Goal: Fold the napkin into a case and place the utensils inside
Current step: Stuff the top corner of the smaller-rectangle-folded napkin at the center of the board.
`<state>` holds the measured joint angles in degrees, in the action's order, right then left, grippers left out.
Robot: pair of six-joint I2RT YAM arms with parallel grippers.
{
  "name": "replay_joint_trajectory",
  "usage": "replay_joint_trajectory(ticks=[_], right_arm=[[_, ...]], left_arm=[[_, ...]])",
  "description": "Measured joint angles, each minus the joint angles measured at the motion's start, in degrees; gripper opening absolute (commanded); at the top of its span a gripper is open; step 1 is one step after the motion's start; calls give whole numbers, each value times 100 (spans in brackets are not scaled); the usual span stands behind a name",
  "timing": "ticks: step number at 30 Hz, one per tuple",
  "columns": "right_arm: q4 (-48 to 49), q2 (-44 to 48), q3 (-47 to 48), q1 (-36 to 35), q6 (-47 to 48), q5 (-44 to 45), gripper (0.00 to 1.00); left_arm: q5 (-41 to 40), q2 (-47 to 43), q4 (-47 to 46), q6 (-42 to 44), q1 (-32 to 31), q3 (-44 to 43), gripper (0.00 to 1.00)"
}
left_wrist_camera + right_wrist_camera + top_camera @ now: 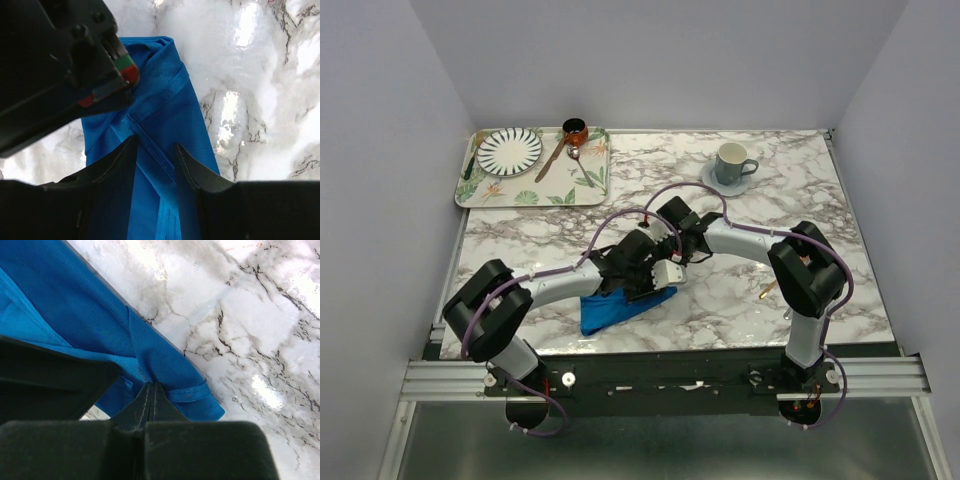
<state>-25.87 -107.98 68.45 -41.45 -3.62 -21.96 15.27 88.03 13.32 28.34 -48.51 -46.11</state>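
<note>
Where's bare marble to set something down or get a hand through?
Free: far strip between tray and mug; table between tray and left arm. Crowded: centre, both arms over napkin; gold utensil beside right arm.

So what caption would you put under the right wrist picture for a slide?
Right pincer shut on a crease of the blue napkin, which lies on the marble table.
</note>
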Motion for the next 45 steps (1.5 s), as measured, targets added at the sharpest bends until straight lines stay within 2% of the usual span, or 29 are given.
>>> replay_joint_trajectory(ticks=[10, 22, 37, 45], right_arm=[[-149, 2, 0, 61, 0, -179, 2], [-420, 2, 74, 144, -4, -446, 19], [-468, -151, 190, 155, -107, -470, 23], [-514, -153, 254, 157, -90, -472, 28]], left_arm=[[-74, 214, 146, 76, 0, -197, 32], [-85, 356, 282, 87, 0, -350, 29], [-92, 391, 328, 90, 0, -393, 28], [-92, 391, 330, 92, 0, -393, 28]])
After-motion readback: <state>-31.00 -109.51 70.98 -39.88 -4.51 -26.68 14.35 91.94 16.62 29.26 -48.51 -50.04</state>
